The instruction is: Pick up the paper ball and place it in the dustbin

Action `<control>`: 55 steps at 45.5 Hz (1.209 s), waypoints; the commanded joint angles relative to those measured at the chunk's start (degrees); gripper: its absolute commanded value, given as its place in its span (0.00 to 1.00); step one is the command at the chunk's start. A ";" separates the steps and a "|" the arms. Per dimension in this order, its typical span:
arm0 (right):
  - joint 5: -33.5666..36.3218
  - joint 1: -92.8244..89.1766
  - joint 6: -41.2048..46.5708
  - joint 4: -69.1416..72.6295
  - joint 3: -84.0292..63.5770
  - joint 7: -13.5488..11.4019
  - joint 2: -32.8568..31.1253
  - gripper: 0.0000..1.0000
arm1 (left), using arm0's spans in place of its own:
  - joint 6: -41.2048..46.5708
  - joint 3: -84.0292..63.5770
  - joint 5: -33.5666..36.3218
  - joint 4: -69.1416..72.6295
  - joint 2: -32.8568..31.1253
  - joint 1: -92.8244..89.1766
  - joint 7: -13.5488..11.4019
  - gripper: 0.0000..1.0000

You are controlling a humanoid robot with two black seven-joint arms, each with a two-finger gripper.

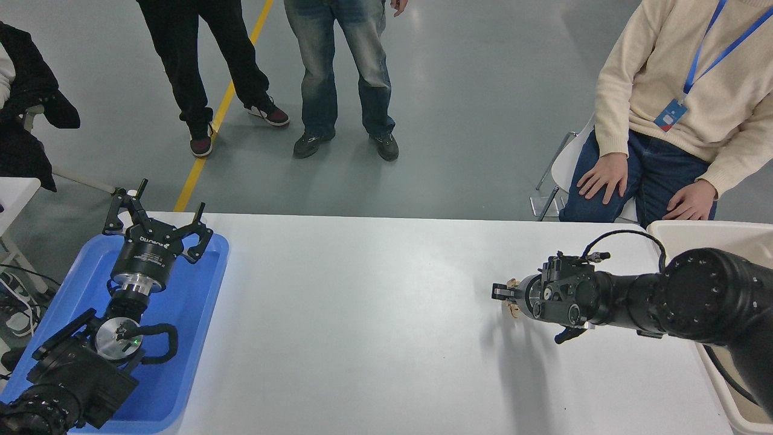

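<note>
My right gripper (502,294) is above the right half of the white table and points left. It is shut on the tan paper ball (513,307), of which only small beige bits show between and under the fingers. It holds the ball on the table; a shadow lies below. The cream dustbin (682,229) stands at the table's right edge, behind and under my right arm, mostly covered by it. My left gripper (158,219) is open and parked over the blue tray at the lower left.
A shallow blue tray (199,338) lies at the table's left end under my left arm. A seated person in a cream sweater is at the far right; two people stand beyond the table's far edge.
</note>
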 commanded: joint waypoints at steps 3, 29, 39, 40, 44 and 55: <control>-1.63 9.84 1.23 14.76 -3.95 0.17 -4.03 0.00 | 0.00 0.01 0.00 0.00 -0.05 0.00 0.09 1.00; -4.62 47.63 31.10 40.80 -10.20 0.44 -15.19 0.00 | -0.09 0.01 0.00 0.00 -0.05 0.00 0.09 1.00; -4.62 61.70 44.99 42.55 -10.38 0.44 -20.56 0.00 | -0.09 0.01 0.00 0.00 -0.05 0.00 0.09 1.00; -4.62 62.93 45.96 42.82 -10.38 0.44 -21.00 0.00 | -0.09 0.01 0.00 0.00 -0.05 0.00 0.09 1.00; -4.71 66.98 47.55 43.52 -10.55 0.44 -22.49 0.00 | -0.09 0.01 0.00 0.00 -0.05 0.00 0.09 1.00; -4.71 74.10 47.55 44.66 -11.17 0.44 -23.37 0.00 | 0.00 0.01 0.00 0.00 0.04 0.09 0.09 1.00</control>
